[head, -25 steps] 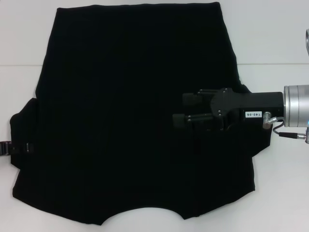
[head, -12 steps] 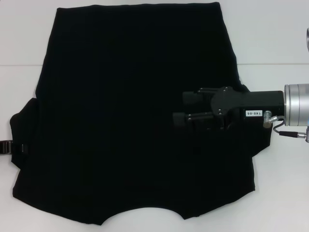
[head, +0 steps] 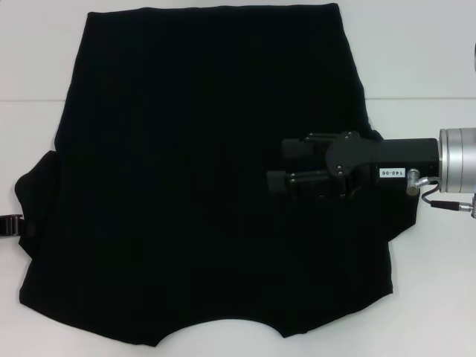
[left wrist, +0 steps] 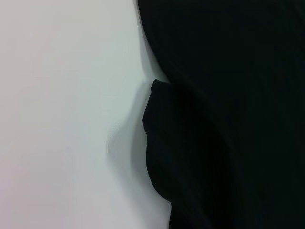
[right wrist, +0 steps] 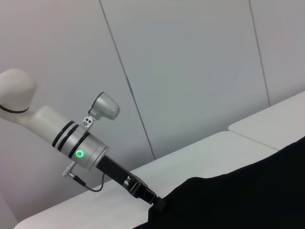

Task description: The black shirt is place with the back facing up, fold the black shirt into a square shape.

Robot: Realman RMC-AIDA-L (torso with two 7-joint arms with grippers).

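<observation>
The black shirt [head: 186, 178] lies spread flat on the white table [head: 416, 52], with its curved neckline at the near edge and its hem at the far edge. My right gripper [head: 282, 165] reaches in from the right and hovers open over the shirt's right part, near the right sleeve [head: 398, 212], holding nothing. My left gripper [head: 10, 225] only peeks in at the left edge of the head view, right beside the left sleeve [head: 37, 186]. The right wrist view shows the left gripper [right wrist: 155, 202] at the shirt's edge [right wrist: 248, 195]. The left wrist view shows the sleeve [left wrist: 181, 148] against the bare table [left wrist: 62, 114].
A seam between two white table tops [head: 424, 97] runs across behind the right arm. Bare table shows to the left and right of the shirt. A grey panelled wall [right wrist: 190, 71] stands behind the table in the right wrist view.
My left gripper has stayed in place by the left sleeve, but its jaws have nearly closed. The right gripper and the shirt have hardly moved.
</observation>
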